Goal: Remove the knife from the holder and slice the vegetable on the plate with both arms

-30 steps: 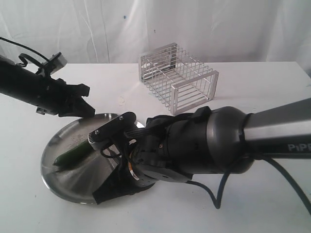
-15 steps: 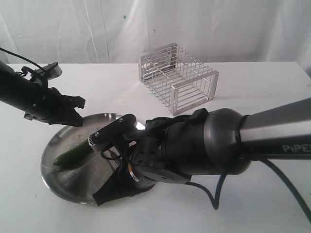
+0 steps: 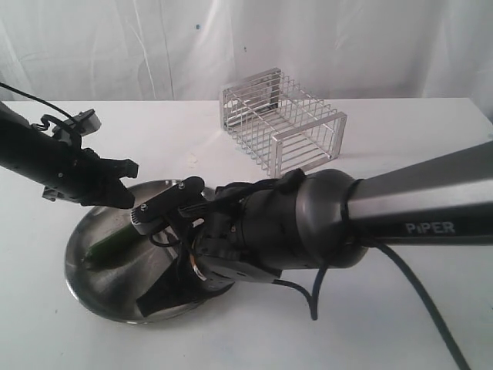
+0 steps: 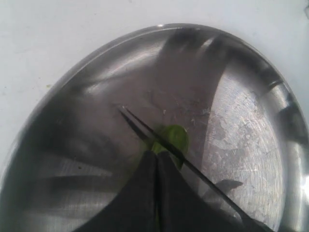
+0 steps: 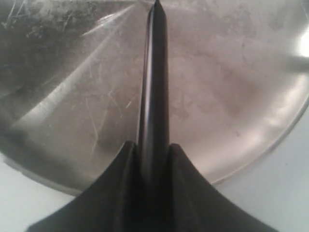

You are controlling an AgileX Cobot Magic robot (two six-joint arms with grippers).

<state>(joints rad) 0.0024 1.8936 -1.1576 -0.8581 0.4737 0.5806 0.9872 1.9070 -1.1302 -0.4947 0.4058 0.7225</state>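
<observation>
The right claw (image 5: 153,146) pinches the knife (image 5: 154,72) over the right half of the plate (image 3: 100,297), beside where the cucumber (image 3: 114,245) lies, but the left claw (image 4: 157,157) sits pressed together just beside it, so an unsteadied cucumber could roll from the blade.

soft even light, with glare streaking the plate (image 4: 251,159) and both wrist views slightly blurred.

The bulky grey-black right arm (image 3: 308,223) hides the right part of the round shiny steel plate (image 3: 81,266) and the right end of the slim dark green vegetable (image 3: 114,247). The slim dark-bladed knife (image 5: 153,72) has its held end buried inside the black right gripper (image 5: 152,145). The black left gripper (image 4: 157,154) covers most of the vegetable in its wrist view.
</observation>
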